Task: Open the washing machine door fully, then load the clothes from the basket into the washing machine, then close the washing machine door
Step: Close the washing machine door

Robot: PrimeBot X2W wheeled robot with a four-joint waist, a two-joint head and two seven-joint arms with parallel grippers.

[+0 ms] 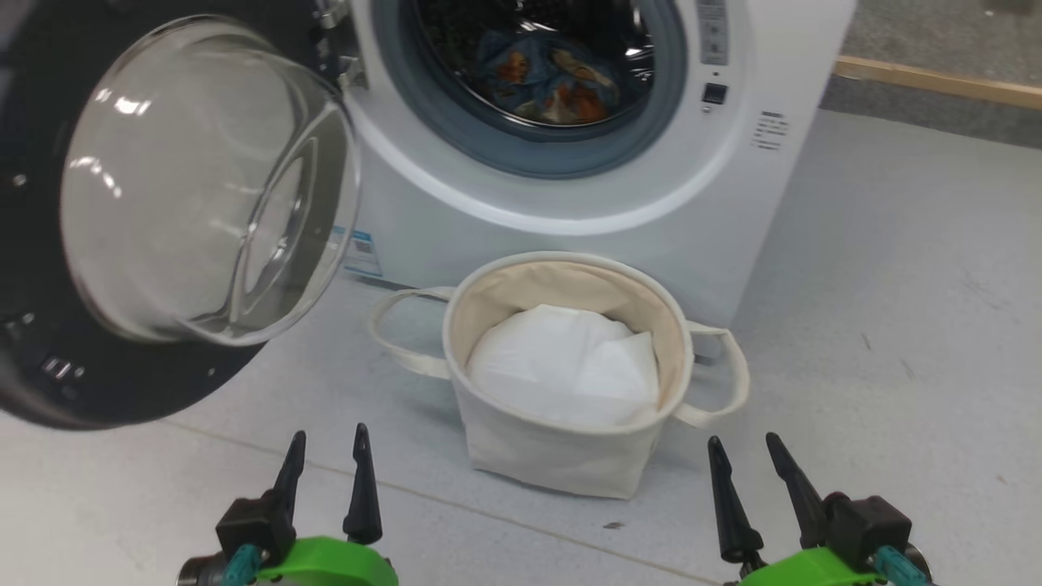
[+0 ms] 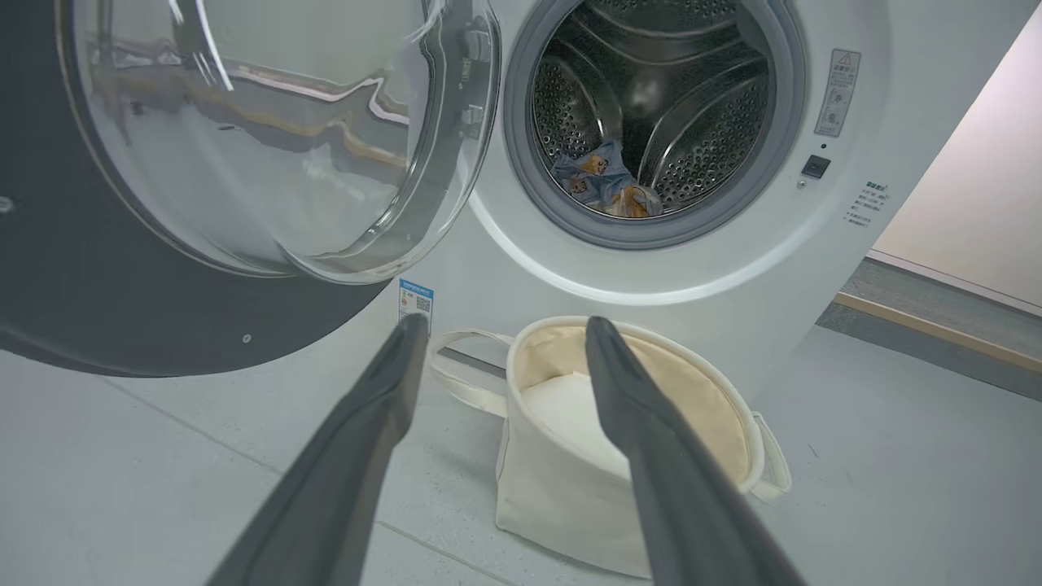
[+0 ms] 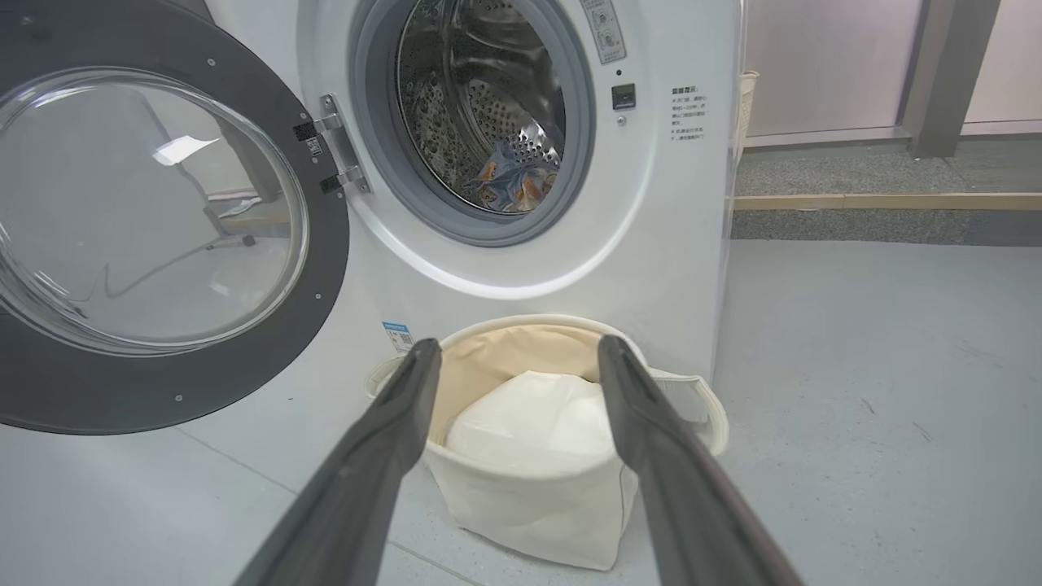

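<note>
The white washing machine [image 1: 619, 203] stands ahead with its door [image 1: 163, 203] swung wide open to the left, glass bowl facing me. Blue bear-print clothes [image 1: 545, 81] lie inside the steel drum, also seen as clothes [image 2: 602, 183] and clothes [image 3: 513, 179]. The cream basket [image 1: 562, 456] sits on the floor before the machine, holding only a plain white liner [image 1: 562, 366]. My left gripper [image 1: 327, 439] and right gripper [image 1: 742, 446] hover low in front of the basket, both open and empty.
A blue label sticker [image 2: 415, 299] marks the machine's lower front. Grey floor [image 1: 895, 325] spreads to the right, ending at a wooden strip [image 1: 936, 81] along a darker step. A second pale basket [image 3: 745, 89] stands behind the machine's right side.
</note>
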